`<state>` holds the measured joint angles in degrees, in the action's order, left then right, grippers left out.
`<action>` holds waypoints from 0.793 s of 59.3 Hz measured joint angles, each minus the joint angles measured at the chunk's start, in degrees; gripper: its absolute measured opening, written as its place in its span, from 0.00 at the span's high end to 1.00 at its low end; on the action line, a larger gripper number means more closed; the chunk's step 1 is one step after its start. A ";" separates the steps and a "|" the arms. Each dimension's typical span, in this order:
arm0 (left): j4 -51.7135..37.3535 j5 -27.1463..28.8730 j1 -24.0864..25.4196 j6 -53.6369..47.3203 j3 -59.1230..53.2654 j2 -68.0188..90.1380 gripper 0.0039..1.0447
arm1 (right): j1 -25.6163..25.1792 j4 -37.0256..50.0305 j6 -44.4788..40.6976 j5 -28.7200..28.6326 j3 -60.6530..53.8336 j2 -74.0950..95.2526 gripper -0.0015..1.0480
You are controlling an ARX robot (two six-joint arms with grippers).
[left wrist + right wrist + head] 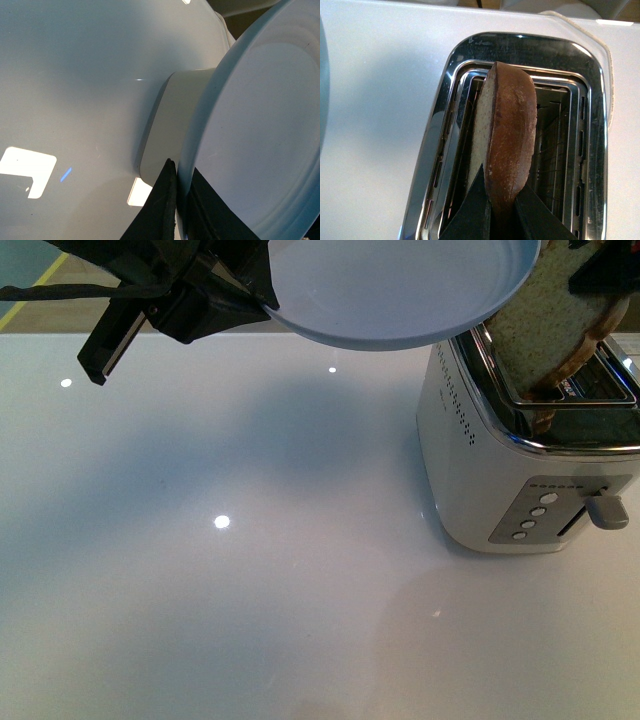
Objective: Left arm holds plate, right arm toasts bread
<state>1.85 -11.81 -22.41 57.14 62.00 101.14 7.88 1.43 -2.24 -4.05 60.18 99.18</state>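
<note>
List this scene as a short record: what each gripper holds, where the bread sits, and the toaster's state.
left gripper: shut on the plate's rim, holding it in the air
plate: empty, held above the table, next to the toaster
right gripper: shut on the bread's crust
bread: lower end in a toaster slot, most of it sticking out, leaning
toaster: white with a chrome top, standing on the table
lever: at the top of its track, seemingly not pressed
</note>
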 joint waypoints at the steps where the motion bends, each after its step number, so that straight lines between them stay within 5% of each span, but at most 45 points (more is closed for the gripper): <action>1: 0.00 0.00 0.00 0.02 0.00 0.00 0.98 | 0.02 0.02 0.00 0.00 0.00 0.13 0.97; 10: 0.00 0.00 0.00 0.00 0.00 0.00 0.98 | 0.24 1.03 -0.04 0.02 0.00 1.09 0.95; 47: -0.02 0.00 -0.13 0.02 0.00 0.02 0.98 | -1.16 7.39 6.10 0.02 -5.20 -8.00 0.11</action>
<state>1.83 -11.81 -22.55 57.17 62.00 101.16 6.72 8.82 3.86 -4.03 54.98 91.18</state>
